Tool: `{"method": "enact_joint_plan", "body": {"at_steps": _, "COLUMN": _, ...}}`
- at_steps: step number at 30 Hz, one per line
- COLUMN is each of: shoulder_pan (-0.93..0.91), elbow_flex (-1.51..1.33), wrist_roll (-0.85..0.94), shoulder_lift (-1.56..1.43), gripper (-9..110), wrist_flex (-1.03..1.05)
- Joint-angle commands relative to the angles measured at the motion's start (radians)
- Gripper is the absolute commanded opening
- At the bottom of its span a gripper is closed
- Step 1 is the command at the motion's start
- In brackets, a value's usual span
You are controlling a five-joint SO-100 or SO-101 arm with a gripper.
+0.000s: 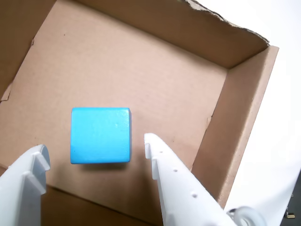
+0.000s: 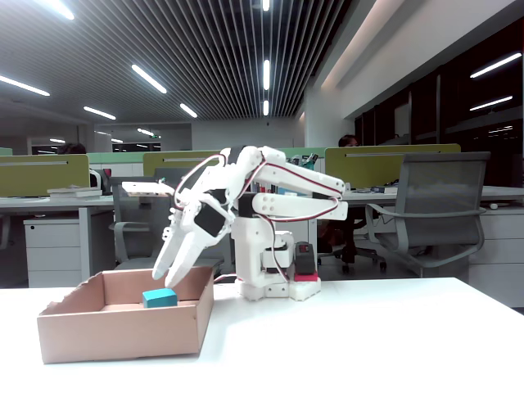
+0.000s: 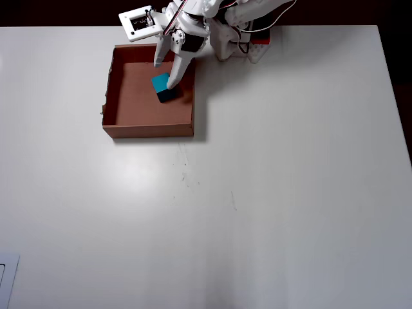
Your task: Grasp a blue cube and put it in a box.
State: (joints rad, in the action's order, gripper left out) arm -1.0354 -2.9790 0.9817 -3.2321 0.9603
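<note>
step: release, blue cube (image 1: 100, 135) on box (image 1: 141, 70) floor, lower-left wrist view | pincer (image 1: 94, 150) spread, empty | next: lift clear

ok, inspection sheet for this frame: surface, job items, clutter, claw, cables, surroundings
Surface: white table, a few faint marks near the middle.
Job's things: blue cube sits on the floor of the box; the box's far rim is torn in the wrist view.
Clutter: a white object is cut off at the bottom left corner of the overhead view; otherwise nothing seen.
Claw: claw open, a finger either side of the cube, with a visible gap on each side.
Cables: red and white wires loop along the arm.
Surroundings: office with desks, a grey chair, ceiling strip lights; a seated person is visible behind a partition.
</note>
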Motion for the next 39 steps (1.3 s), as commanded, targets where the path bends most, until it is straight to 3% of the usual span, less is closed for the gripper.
{"method": "enact_joint_plan", "body": {"at_steps": 1, "shoulder_pan": 0.008, "elbow_flex": 0.006, "wrist_roll": 0.0, "shoulder_lift": -0.006, "gripper": 26, "wrist_flex": 0.009}}
{"method": "enact_joint_plan", "body": {"at_steps": 15, "shoulder_pan": 0.011, "elbow_flex": 0.006, "wrist_roll": 0.0, "shoulder_lift": -0.006, "gripper": 26, "wrist_flex": 0.117}}
{"method": "enact_joint_plan", "body": {"at_steps": 39, "shoulder_pan": 0.014, "elbow_flex": 0.006, "wrist_roll": 0.0, "shoulder_lift": -0.006, "gripper": 26, "wrist_flex": 0.126}}
